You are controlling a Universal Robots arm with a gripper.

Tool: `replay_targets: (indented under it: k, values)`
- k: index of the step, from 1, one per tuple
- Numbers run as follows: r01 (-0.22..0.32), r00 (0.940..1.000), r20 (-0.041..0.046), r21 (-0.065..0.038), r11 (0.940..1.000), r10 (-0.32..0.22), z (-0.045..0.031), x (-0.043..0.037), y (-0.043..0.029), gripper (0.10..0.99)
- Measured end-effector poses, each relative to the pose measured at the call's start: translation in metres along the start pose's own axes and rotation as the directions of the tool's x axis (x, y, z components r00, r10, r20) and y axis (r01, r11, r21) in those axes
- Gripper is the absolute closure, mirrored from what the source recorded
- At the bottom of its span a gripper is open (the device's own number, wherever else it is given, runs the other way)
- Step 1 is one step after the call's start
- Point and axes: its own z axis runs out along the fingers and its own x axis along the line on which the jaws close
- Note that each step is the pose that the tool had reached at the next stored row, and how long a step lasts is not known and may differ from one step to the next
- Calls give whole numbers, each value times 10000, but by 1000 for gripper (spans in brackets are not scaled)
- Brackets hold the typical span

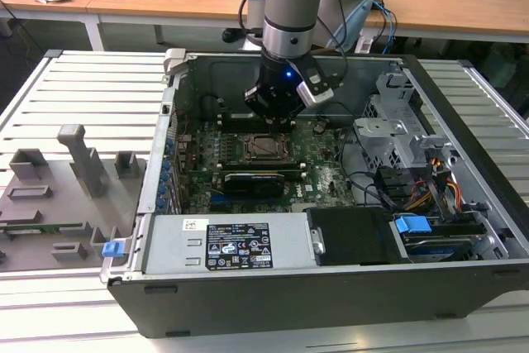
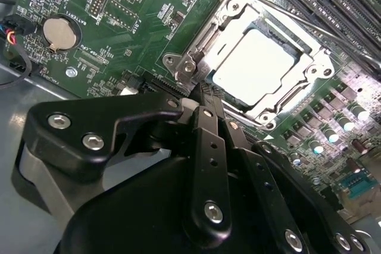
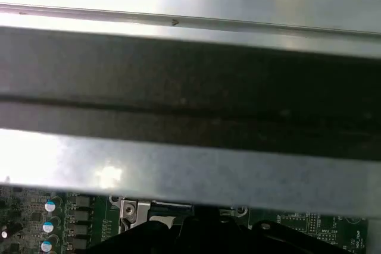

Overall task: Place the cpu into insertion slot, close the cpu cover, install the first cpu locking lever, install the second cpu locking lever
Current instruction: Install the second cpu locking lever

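Gripper [image 1: 277,113] low over the socket inside the open computer case [image 1: 463,113]

In the second wrist view the cpu [image 2: 256,66] lies silver face up in the insertion slot [image 2: 214,19], with the cpu cover [image 2: 312,66] flat around it; the black fingers [image 2: 205,132] look closed together at the socket's corner, gripping nothing I can make out
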Motion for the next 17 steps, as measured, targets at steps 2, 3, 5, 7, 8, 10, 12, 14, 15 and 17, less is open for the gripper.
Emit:
replay_targets:
  k: [2,3,5,7,8,10,12,14,15,17]
  values:
    - [0,10000,0,0,10000,0,0,1,-15,980]
    - [0,10000,0,0,10000,0,0,2,-20,980]
    - [0,10000,0,0,10000,0,-1,2,-30,980]
    - [0,10000,0,-1,10000,0,-1,3,-44,980]
    - [0,10000,1,-1,10000,0,-1,4,-48,980]
    - [0,10000,0,-1,10000,0,-1,5,-57,980]
    - [0,10000,0,-1,10000,0,-2,6,-71,980]
    - [-1,10000,0,-1,10000,1,-2,7,-88,980]
    - [0,10000,0,0,10000,0,-3,8,-101,980]
    - [-1,10000,1,-2,10000,1,-3,10,-126,980]
